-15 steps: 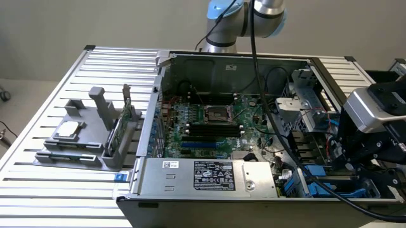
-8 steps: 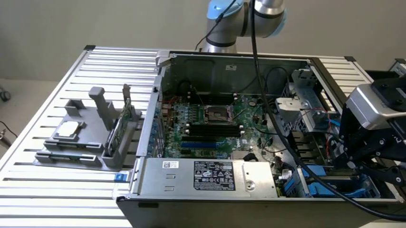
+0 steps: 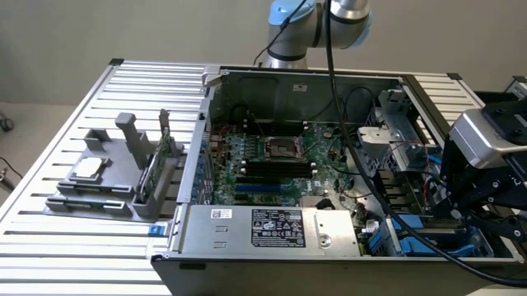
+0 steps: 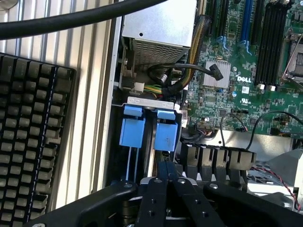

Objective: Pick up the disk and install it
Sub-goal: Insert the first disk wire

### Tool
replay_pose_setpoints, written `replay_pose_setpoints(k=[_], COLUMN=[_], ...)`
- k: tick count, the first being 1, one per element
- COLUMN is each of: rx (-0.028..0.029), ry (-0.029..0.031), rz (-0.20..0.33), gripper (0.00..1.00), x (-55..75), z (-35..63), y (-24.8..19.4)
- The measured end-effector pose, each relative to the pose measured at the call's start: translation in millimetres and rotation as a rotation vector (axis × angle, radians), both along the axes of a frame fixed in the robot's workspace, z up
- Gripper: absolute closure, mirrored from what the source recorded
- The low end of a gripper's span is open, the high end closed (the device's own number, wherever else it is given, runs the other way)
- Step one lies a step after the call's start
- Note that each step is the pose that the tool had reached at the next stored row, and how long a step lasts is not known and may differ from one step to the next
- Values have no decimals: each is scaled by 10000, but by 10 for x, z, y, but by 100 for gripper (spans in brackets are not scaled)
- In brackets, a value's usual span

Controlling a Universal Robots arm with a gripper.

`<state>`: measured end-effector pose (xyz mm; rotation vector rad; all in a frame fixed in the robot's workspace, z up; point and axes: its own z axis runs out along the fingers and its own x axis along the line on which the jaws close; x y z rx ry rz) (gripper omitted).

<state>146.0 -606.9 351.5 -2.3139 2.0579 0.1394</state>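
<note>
A slatted metal table (image 3: 140,80) before a plain beige wall bears an open computer case (image 3: 288,86). In the drive bay (image 4: 151,100), at 4 o'clock in the exterior view, the disk (image 4: 166,135) is seated on edge. Its long axis is aligned with the gripper (image 4: 169,182), whose fingers are pressed together just beside it, empty.

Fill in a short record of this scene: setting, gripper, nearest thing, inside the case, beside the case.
setting: open metal computer case on a slatted silver metal table
gripper: black gripper, shut, close to the drive bay
nearest thing: two bright blue plastic carrier tabs side by side in the bay
inside case: green motherboard; silver labelled power supply box
beside case: grey plastic holder bearing a small square silver chip, exterior view's left
</note>
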Motion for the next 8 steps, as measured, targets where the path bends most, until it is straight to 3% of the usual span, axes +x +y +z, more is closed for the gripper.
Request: replay_pose_setpoints(k=[8], rx=[0], ry=[0], rz=[0], gripper=[89], x=[0], z=[0], y=[0])
